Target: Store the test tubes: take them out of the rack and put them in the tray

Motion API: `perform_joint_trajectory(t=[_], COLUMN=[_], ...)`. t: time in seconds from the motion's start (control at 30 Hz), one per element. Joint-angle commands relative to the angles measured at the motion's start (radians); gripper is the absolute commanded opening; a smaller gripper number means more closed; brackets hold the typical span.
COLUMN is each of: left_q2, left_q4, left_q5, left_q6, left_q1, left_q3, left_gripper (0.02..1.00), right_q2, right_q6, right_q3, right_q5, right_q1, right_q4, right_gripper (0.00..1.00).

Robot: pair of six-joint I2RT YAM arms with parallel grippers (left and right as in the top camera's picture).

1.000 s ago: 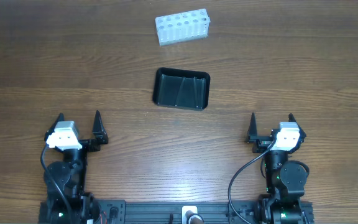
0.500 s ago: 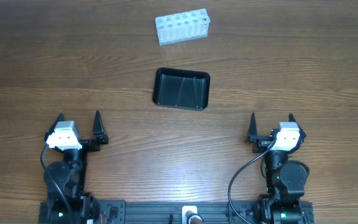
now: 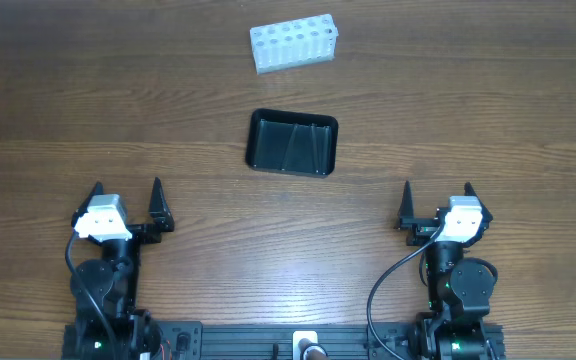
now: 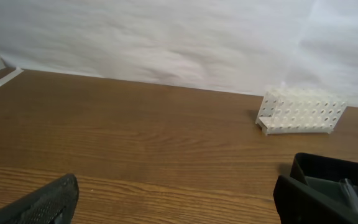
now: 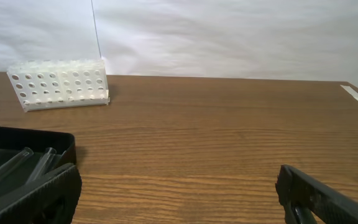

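Lying crosswise beyond the black plastic tray (image 3: 292, 143), the white perforated rack (image 3: 293, 45) sits nearer the right gripper (image 3: 437, 190) than the left gripper (image 3: 126, 188); both released.

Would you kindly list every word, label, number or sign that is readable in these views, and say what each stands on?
None. The white rack, the black tray and the wooden table carry no legible words, numbers or signs.
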State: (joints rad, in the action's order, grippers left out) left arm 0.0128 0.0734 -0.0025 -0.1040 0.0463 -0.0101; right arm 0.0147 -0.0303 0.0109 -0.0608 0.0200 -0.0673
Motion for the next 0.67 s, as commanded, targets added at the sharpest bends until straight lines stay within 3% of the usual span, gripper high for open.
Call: perform_joint_trajectory(t=[0.03, 0.67], left_q2=[-0.007, -0.007], left_q4=[0.003, 0.003], left_q5=[0.013, 0.013], left_q6=[0.015, 0.015], left_q1=[0.005, 0.005], left_q3=[0.004, 0.004], left_gripper=[0.998, 0.998], right_q2=[-0.010, -0.010], right_q6=[0.003, 0.003], right_q3=[-0.005, -0.005], right_q5=[0.011, 0.011], right_q1=[-0.008, -0.008], right_q4=[-0.005, -0.005], right_gripper=[0.991, 0.993])
